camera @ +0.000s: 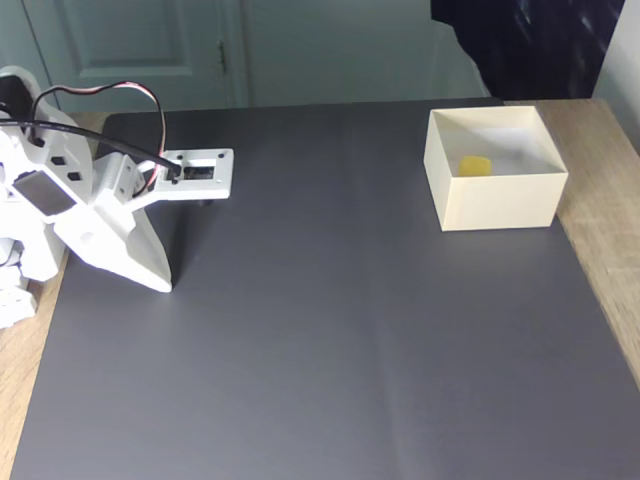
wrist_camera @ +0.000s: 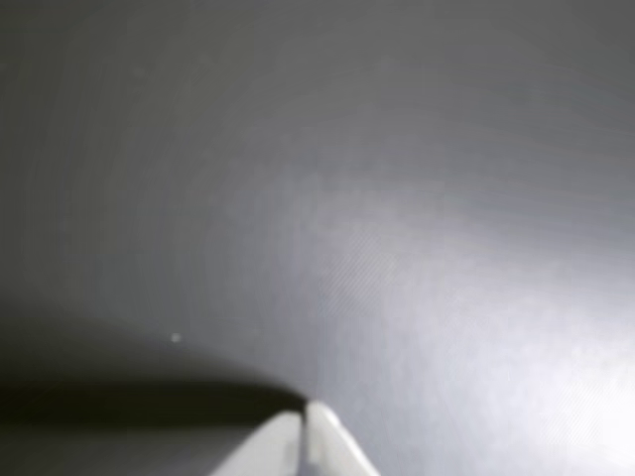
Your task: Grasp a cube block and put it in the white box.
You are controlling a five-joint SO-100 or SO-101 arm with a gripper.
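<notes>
Item one: the cube block point(camera: 475, 165), small and yellow, lies inside the white box point(camera: 497, 205), toward the front left of its floor in the fixed view. You can count it as delivered.

Item two: the white box, open-topped, sits at the far right of the dark mat point(camera: 330, 330), close to where the mat gives way to the wooden surface point(camera: 605, 240).

Item three: your gripper point(wrist_camera: 303, 421), white, is parked at the left of the fixed view, well apart from the box, with its tip point(camera: 160, 284) pointing down at the mat. In the wrist view the two fingers point(wrist_camera: 332, 441) meet at the tips with no visible gap and nothing between them; they are closed and empty.

Item four: the arm body point(camera: 60, 210), with red and black wires looping over it, sits folded low at the left edge.

Step in hand, by your reading of the layout: the placing looks finished and the arm appears to be at rest. The next move calls for little; no other block shows on the mat for you to fetch.
</notes>
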